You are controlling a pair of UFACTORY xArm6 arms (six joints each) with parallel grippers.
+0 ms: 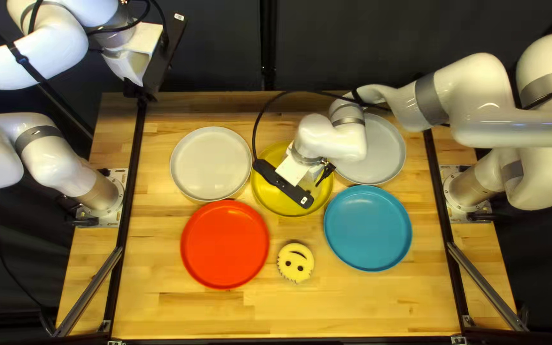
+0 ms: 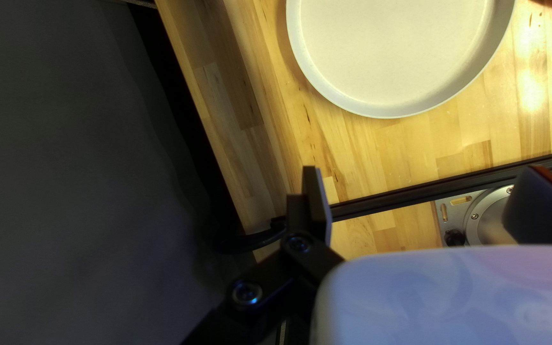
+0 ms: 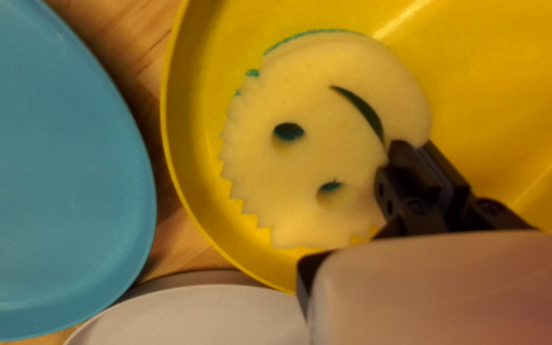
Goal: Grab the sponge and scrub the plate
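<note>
My right pincer (image 1: pixel 319 181) is clamped on the rim of the sponge (image 3: pixel 308 147), a smiley with a jagged edge, over the yellow plate (image 1: pixel 282 203) near the middle of the top left view. Below that plate, a second sponge (image 1: pixel 287 263) lies on the table (image 1: pixel 352 306) (a smile turned upside down). The red plate (image 1: pixel 225 246) is at lower left, the blue plate (image 1: pixel 368 228) right of center. Grey plates sit above them, left (image 1: pixel 210 163) and right (image 1: pixel 388 150). At upper left, my left pincer (image 1: pixel 143 98) has its fingers wide apart.
</note>
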